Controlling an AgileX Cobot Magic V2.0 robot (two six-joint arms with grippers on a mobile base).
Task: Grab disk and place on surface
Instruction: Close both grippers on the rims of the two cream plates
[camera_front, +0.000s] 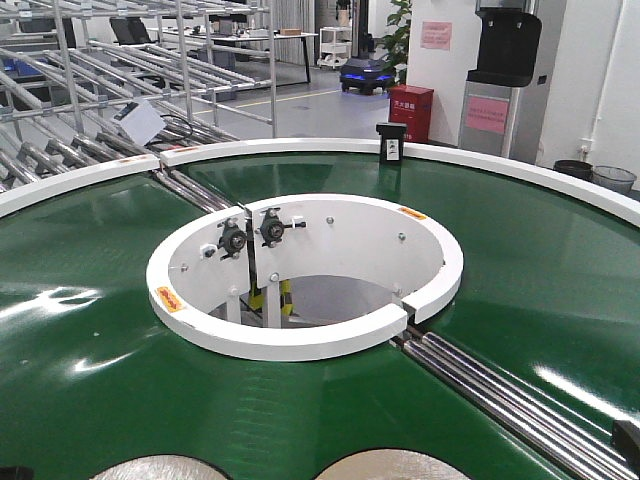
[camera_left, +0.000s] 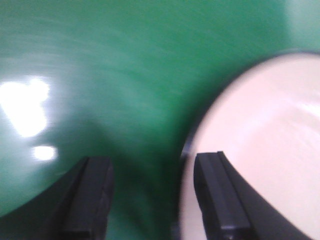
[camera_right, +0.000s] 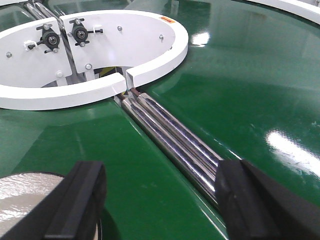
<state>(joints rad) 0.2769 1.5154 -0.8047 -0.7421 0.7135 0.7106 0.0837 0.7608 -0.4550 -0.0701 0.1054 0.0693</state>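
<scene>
Exterior front-facing: disk (camera_front: 390, 466) on green belt (camera_front: 520, 280); orange labels (camera_front: 170, 298) unreadable.

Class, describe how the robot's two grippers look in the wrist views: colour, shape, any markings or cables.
The left gripper has two matte black, blocky fingers with squared tips, one ridged lengthwise. The right gripper matches: thick black fingers with flat ends. No cables or markings show; the arms are out of view.

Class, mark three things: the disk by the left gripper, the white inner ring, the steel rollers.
disk (camera_left: 270, 125), left wrist view, pale top face.
white inner ring (camera_front: 290, 345), front view, near rim.
steel rollers (camera_right: 172, 135), right wrist view, mid-length.
</scene>
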